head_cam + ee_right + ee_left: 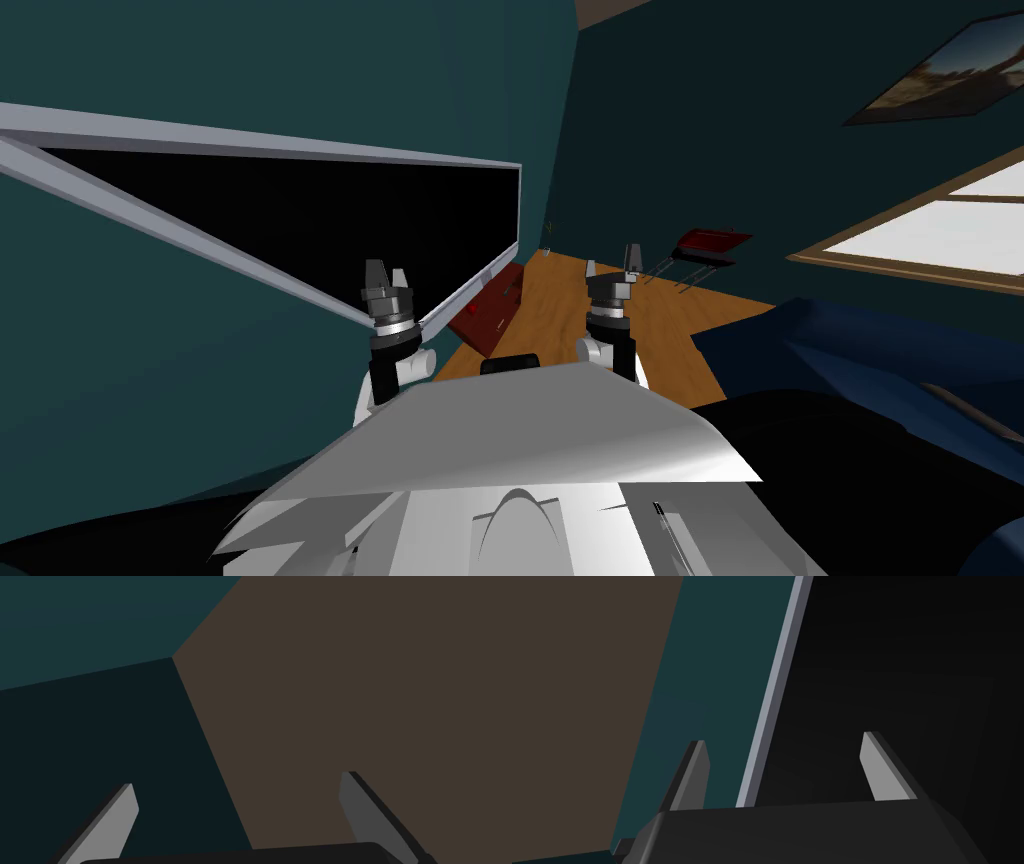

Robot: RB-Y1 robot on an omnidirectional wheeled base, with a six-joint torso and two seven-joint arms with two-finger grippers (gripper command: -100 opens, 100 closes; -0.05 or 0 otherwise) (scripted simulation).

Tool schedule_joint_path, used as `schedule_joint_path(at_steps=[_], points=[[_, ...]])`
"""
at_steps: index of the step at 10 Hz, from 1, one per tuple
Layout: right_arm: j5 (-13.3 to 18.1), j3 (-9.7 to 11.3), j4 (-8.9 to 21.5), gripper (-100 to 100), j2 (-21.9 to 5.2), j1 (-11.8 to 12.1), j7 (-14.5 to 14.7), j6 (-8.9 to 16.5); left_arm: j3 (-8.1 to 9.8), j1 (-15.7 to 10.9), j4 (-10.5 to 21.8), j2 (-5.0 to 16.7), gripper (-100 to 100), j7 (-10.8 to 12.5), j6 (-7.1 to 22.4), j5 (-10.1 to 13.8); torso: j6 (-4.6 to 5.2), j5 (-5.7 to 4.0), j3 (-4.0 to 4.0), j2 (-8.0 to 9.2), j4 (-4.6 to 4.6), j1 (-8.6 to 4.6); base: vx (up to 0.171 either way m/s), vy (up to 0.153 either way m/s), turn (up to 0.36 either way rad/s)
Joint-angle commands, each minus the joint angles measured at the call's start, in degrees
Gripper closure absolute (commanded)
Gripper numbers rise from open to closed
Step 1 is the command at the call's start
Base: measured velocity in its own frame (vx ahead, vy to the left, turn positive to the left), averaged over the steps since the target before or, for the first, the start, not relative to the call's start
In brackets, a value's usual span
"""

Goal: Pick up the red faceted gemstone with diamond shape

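My left gripper point(385, 272) is held up in front of my chest, open, with nothing between its fingers point(698, 771). Past it stands the grey frame point(777, 686) of a large flat screen on the teal wall, with a black panel inside. My right gripper point(610, 262) is raised at the same height over the wooden floor point(570, 300), and it too is open and empty, as its wrist view point(237, 778) confirms.
A low dark red cabinet point(490, 315) stands against the wall under the grey-framed screen point(300, 150). A dark red seat on thin legs point(708, 245) is at the far end of the floor. Dark blue furniture point(860, 350) lies on the right under a window point(930, 235).
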Motion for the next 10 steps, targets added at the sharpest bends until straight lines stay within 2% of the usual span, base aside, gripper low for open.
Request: schedule_joint_path(at_steps=[1, 5, 6, 8, 9, 10], points=[[0.0, 0.0, 0.0, 0, 0.0, 0.0, 0.0, 0.0, 0.23, 0.6, 0.3, 0.9, -100, -0.2, 1.7, -0.1, 0.0, 0.0, 0.0, 0.0, 0.0, 0.0, -0.011, -0.005, -0.066], [0.0, 0.0, 0.0, 0, 0.0, 0.0, 0.0, 0.0, 0.92, 2.4, 1.4, 2.3, -100, -0.9, 7.2, -0.2, 0.01, -0.01, 0.06, 0.1, 0.02, -0.05, -0.027, -0.015, -0.09], [0.0, 0.0, 0.0, 0, 0.0, 0.0, 0.0, 0.0, 0.92, 2.4, 1.4, 2.3, -100, -0.9, 7.6, -0.2, 0.01, -0.02, 0.07, 0.13, 0.03, -0.07, -0.024, -0.012, -0.026], [0.0, 0.0, 0.0, 0, 0.0, 0.0, 0.0, 0.0, 1.38, 3.6, 2.2, 2.7, -100, -1.5, 11.4, -0.3, 0.01, 0.0, 0.04, 0.08, 0.02, -0.03, -0.019, -0.015, -0.105], [0.0, 0.0, 0.0, 0, 0.0, 0.0, 0.0, 0.0, 1.38, 3.6, 2.2, 2.7, -100, -1.5, 11.7, -0.3, 0.01, -0.01, 0.05, 0.09, 0.02, -0.05, -0.018, -0.011, -0.04], [0.0, 0.0, 0.0, 0, 0.0, 0.0, 0.0, 0.0, 1.64, 4.2, 2.6, 2.9, -100, -1.9, 13.5, -0.4, -0.01, -0.01, 0.05, 0.08, 0.02, -0.04, -0.016, -0.014, -0.079]])
